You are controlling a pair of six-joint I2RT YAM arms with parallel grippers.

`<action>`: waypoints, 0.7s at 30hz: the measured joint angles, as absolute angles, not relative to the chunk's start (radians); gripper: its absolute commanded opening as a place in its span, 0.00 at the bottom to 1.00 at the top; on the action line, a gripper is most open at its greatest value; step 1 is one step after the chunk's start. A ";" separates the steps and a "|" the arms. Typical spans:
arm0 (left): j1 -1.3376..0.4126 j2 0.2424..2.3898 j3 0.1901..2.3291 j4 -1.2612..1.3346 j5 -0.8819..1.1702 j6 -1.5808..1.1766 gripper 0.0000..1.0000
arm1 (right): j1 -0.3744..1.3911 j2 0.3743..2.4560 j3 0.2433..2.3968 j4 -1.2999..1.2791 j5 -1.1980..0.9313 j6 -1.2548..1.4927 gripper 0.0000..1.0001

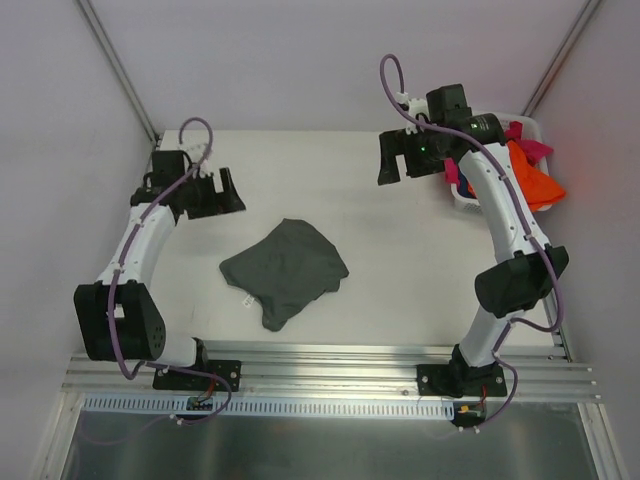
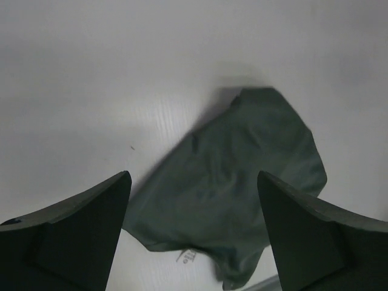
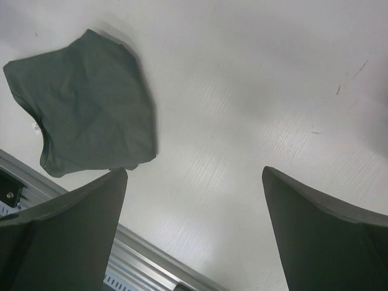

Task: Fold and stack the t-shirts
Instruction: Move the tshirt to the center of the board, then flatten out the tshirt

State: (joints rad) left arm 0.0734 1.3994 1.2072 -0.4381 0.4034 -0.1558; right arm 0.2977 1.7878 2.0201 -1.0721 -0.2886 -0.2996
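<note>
We see a matte white table (image 1: 400, 270) boxed in by pale grey walls (image 1: 300, 60), with slanting metal struts (image 1: 115, 65) in the two far corners. An aluminium rail (image 1: 330, 358) runs along the near edge at 6 o'clock, and both arm bases are bolted to it. In the right wrist view a few faint scratches (image 3: 361, 66) mark the tabletop, and soft shadows fall across it.

The grey shirt (image 1: 285, 268) lies at about 8 o'clock from the table's middle. It is a rumpled, flattish heap and is not folded. A small white tag (image 2: 188, 257) shows at its near edge. Nothing touches it.

The left gripper (image 1: 228, 195) hangs at 10 o'clock from the grey shirt, clear of the cloth. Its fingers (image 2: 79, 230) are spread wide with nothing between them, and its camera looks down on the shirt. The right gripper (image 1: 392, 165) hangs at 2 o'clock from the grey shirt, well apart from it, over the far half of the table. Its jaws also stand wide apart and empty.

At the table's 2 o'clock corner we find a white basket (image 1: 463, 203), partly hidden behind the right arm. An orange shirt (image 1: 538, 185) spills over its right rim. A pink shirt (image 1: 517, 132) pokes up at its far side.
</note>
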 measured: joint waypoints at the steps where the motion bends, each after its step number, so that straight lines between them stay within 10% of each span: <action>1: 0.047 1.407 1.161 -0.451 0.424 -0.146 0.82 | 0.302 1.788 2.036 -1.071 -0.289 -0.300 0.98; 21: 0.109 1.608 1.022 -0.533 0.504 -0.119 0.72 | 0.319 1.754 2.120 -1.044 -0.260 -0.327 0.99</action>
